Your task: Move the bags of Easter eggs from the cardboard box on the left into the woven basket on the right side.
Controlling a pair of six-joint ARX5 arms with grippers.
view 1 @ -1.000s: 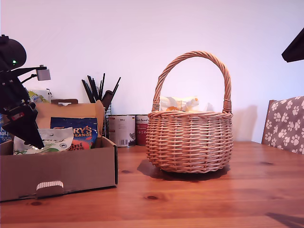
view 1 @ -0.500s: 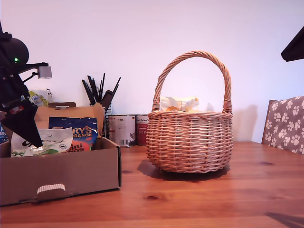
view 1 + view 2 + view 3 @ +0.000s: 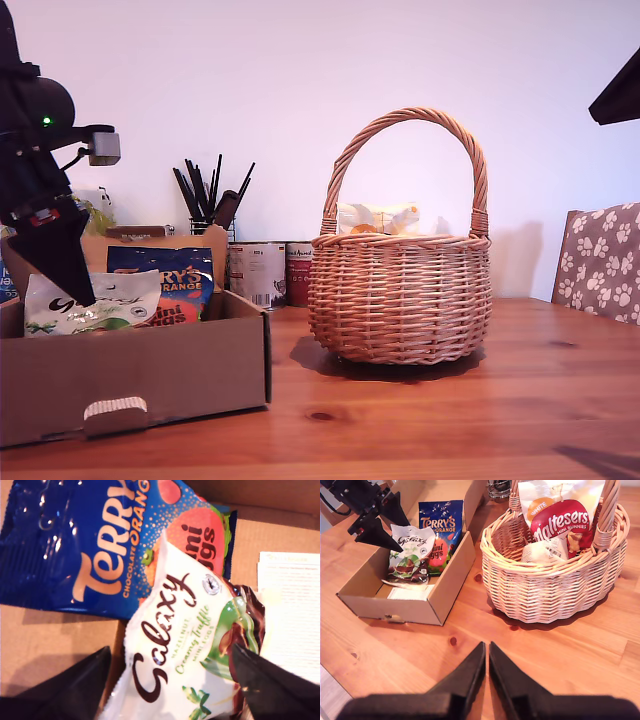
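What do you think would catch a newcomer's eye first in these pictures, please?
Probably the woven basket with its tall arched handle at the middle of the exterior view, a red Maltesers bag inside it. Next, my first gripper, open around the white Galaxy bag, which overlaps the blue Terry's bag in the cardboard box at that view's left.

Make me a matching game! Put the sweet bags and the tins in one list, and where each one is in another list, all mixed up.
Things:
1. Maltesers bag
2. Galaxy bag
3. Terry's bag
4. tins

Places:
A. partly under the Galaxy bag, in the cardboard box
B. between the open fingers of my first tool
C. on the table behind the box and basket
D. in the basket

Pairs: 1-D, 2-B, 3-A, 4-C
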